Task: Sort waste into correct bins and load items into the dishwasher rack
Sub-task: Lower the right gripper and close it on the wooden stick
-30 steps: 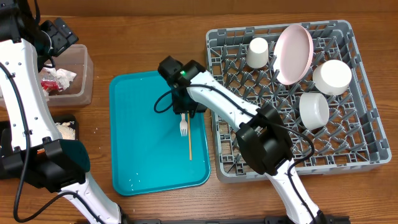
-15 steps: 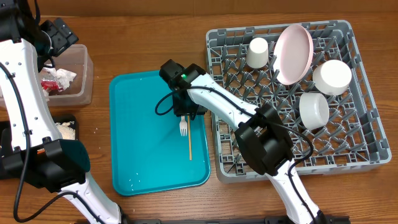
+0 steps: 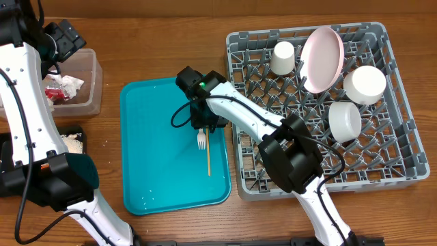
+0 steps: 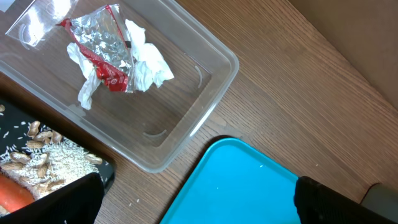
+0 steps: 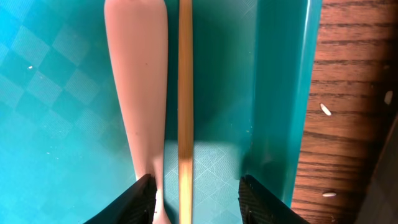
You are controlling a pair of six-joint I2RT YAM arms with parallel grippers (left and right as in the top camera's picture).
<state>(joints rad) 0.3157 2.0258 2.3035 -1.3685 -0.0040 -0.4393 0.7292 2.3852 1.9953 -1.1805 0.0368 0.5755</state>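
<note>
R end effector stood apart, straddling fork and wooden stick on teal tray; contact unclear. Risk: closing could pinch both, dropping one. L end effector gaped, empty.

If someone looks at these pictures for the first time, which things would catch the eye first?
First the bright teal tray in the middle, where the open right gripper straddles a white fork and a thin wooden stick near the tray's right edge. Next, the grey dishwasher rack on the right, holding a pink plate, two white bowls and a white cup.
</note>
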